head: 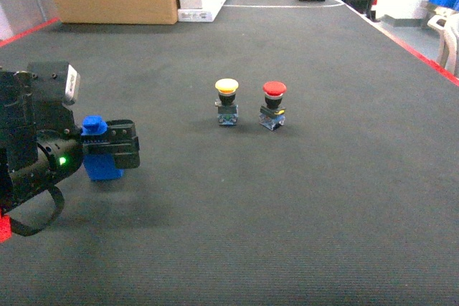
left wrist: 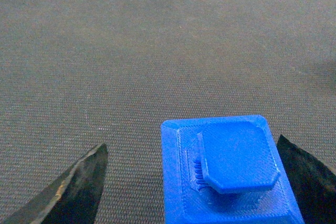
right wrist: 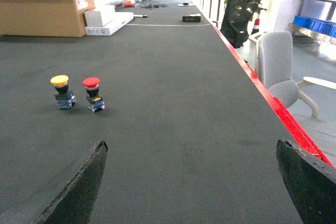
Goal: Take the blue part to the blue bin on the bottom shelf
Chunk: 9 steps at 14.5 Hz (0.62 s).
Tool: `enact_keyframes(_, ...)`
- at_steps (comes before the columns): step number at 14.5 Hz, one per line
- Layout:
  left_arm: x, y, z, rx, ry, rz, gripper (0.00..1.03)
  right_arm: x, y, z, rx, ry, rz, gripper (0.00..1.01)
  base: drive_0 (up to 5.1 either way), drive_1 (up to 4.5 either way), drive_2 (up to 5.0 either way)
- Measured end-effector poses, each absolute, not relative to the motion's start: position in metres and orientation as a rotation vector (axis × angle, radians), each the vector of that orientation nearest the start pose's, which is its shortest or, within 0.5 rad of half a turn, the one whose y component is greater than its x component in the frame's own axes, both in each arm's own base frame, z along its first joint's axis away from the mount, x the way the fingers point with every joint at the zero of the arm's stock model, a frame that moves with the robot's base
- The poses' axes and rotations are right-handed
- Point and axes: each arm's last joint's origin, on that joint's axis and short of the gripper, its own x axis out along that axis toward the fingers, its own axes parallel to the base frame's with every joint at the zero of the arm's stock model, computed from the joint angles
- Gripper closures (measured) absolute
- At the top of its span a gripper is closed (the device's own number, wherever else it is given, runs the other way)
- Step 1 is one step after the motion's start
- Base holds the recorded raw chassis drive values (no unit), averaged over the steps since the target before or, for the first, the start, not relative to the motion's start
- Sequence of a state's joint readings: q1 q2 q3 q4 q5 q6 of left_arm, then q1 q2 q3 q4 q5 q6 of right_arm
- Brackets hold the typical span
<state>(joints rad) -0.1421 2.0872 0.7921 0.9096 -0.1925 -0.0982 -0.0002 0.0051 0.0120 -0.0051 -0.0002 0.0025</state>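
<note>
Blue part (left wrist: 231, 174) sits on dark desk (head: 323, 198) between left pincer (left wrist: 191, 182) fingers, which look spread; contact w/ right-hand finger can't be told, part's base cut off. Right pincer (right wrist: 191, 182) wide, holding nothing. Yellow button (head: 226, 101) & red button (head: 273, 104) stand apart mid-desk.

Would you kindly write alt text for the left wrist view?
A blue part with an octagonal cap sits between two dark fingertips, close against the right one, with a clear gap to the left one. Dark textured mat fills the rest.
</note>
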Motion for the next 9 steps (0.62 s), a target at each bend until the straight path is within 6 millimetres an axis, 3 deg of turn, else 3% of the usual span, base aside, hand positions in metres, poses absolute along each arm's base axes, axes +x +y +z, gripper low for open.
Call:
enact_keyframes(4,0.363,-0.046,0.076,-0.039,0.371,0.076,0.54,0.097,0.0,0.167,0.002,-0.002,0.0,0.03,0.0,0.0,0.0)
enact_keyframes(7,0.36,-0.046,0.077,-0.035,0.357,0.075,0.58,0.097,0.0,0.167,0.002,-0.002,0.0,0.03,0.0,0.0,0.0)
enact_keyframes(9,0.34,-0.047,0.084,-0.006,0.329,0.071,0.58,0.097,0.0,0.167,0.002,-0.002,0.0,0.03,0.0,0.0,0.0)
